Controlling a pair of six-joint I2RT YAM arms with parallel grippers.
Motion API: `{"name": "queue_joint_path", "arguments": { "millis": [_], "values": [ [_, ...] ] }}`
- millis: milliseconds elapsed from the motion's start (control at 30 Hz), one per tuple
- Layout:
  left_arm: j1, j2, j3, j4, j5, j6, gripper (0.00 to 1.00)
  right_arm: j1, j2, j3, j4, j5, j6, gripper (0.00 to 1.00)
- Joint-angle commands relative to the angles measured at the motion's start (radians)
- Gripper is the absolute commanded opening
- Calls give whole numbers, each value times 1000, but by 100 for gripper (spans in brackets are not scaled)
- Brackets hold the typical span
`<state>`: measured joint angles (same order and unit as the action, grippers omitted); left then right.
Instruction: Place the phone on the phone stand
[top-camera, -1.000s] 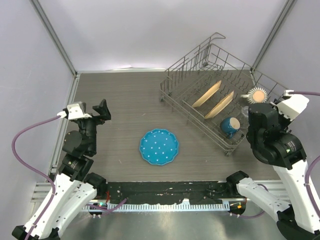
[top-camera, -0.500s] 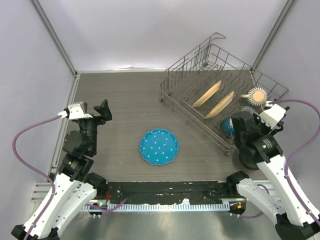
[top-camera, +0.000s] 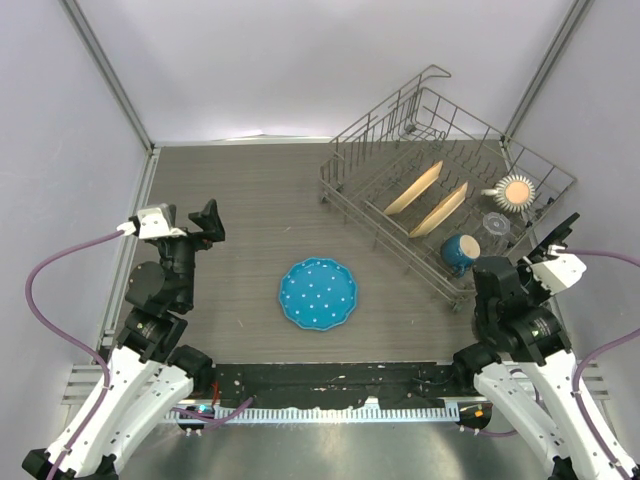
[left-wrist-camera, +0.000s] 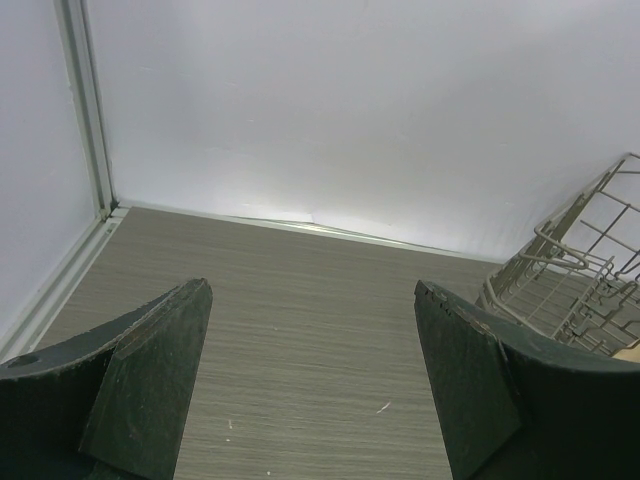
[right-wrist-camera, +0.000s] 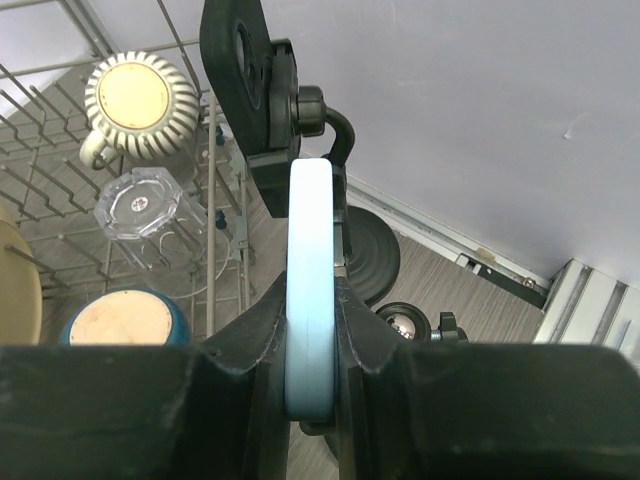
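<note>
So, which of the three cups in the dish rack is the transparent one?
The clear glass, sitting between the ribbed cream mug and the blue mug. You can see through it; the other two are opaque.

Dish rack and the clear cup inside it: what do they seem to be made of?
The dish rack looks like grey metal wire: thin bent rods with a faint shine. The clear cup is see-through with faceted sides; glass or hard plastic, I cannot tell which.
</note>
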<state>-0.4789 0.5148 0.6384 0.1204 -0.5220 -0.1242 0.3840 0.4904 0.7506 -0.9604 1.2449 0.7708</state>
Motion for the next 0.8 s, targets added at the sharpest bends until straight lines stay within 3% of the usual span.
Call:
{"name": "queue_joint_path", "arguments": {
  "millis": [0,367,467,767],
  "values": [
    [-7,1,38,24,8,0,87,-2,-16,0,132,74,51,0],
    [-10,-1,38,24,8,3,87,-2,-82,-82,242,57,4,0],
    [-10,1,38,25,8,5,87,-2,-82,-82,252,38,-25,5],
    [-12,-4,38,24,2,11,87,-2,-36,-14,183,-68,-13,51]
  ]
}}
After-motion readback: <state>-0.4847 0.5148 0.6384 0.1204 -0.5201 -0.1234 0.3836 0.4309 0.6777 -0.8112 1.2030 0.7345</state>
